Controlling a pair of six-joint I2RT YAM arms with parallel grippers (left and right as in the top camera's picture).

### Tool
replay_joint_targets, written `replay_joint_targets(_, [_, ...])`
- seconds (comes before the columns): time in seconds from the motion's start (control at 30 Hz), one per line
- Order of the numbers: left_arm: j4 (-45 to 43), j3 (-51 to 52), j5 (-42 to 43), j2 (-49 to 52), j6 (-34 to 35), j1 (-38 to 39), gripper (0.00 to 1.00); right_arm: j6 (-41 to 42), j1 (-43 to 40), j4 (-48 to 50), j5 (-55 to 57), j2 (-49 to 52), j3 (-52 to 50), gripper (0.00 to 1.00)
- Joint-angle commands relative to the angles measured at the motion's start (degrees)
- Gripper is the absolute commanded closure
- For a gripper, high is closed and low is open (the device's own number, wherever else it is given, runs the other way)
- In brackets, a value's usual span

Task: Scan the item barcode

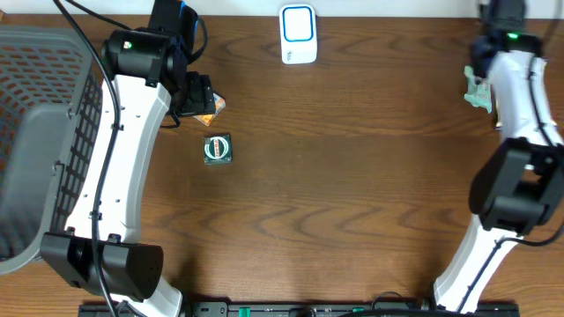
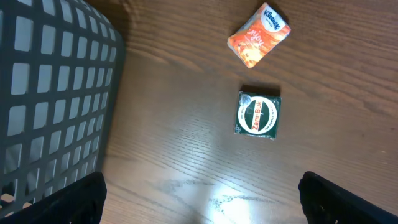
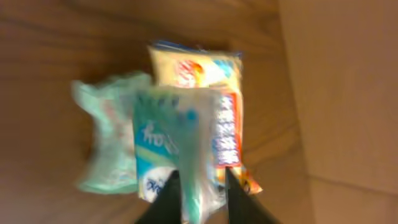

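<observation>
Pinching the packet [image 3: 163, 144] at the tabletop's right edge, right gripper [image 3: 202, 196] nearly closed, I should let it drop onto the packets there; left gripper [image 2: 205, 199] gapes empty.

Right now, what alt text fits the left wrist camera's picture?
A small green box lies flat on a wooden table, an orange tissue pack just beyond it, not touching. A dark mesh basket fills the left side; the left gripper stands open below.

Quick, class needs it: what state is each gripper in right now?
Left gripper: open, holding nothing.
Right gripper: jaws narrow, either side of a pale green packet; gripping it, just starting to open.
</observation>
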State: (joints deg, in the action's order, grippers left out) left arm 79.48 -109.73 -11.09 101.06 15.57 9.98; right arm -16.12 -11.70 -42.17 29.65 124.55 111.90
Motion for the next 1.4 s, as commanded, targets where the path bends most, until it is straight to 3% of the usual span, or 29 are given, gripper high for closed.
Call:
replay_joint_targets(0.0, [0.15, 0.02, -0.98, 0.42, -0.52, -0.02, 0.03, 5.01, -2.14, -1.68, -0.74, -0.70, 0.44, 0.69])
replay_joint_targets(0.07, [0.15, 0.02, -0.98, 0.42, -0.52, -0.02, 0.02, 5.16, -3.21, -2.47, -2.86, -0.70, 0.44, 0.54])
replay_joint_targets(0.17, [0.15, 0.02, -0.98, 0.42, -0.52, -0.02, 0.02, 7.78, -3.85, -3.08, -9.33, -0.70, 0.44, 0.11])
replay_joint_targets(0.23, [0.15, 0.02, -0.98, 0.42, -0.52, -0.02, 0.02, 9.62, -3.72, -3.91, -18.25, -0.70, 0.44, 0.01])
replay_joint_targets(0.4, [0.15, 0.02, -0.98, 0.42, -0.55, -0.02, 0.03, 12.74, -2.75, -6.29, -43.15, -0.70, 0.42, 0.01])
replay_joint_targets(0.43, [0.15, 0.02, -0.98, 0.42, -0.52, -0.02, 0.03, 13.99, -1.97, -7.23, -54.03, -0.70, 0.39, 0.01])
replay_joint_targets(0.5, [0.15, 0.02, -0.98, 0.42, -0.52, -0.02, 0.03, 13.99, -0.70, -8.41, -64.50, -0.70, 0.37, 0.01])
replay_joint_targets(0.63, [0.15, 0.02, -0.98, 0.42, -0.52, -0.02, 0.02, 13.99, 3.21, -10.64, -75.73, -0.68, 0.37, 0.01])
replay_joint_targets(1.0, [0.15, 0.02, -0.98, 0.42, -0.52, -0.02, 0.02, 13.94, 19.28, -14.56, -75.65, -0.70, 0.37, 0.01])
replay_joint_targets(1.37, [0.15, 0.02, -0.98, 0.42, -0.55, -0.02, 0.02, 13.94, 34.05, -13.68, -55.89, -0.70, 0.37, 0.01])
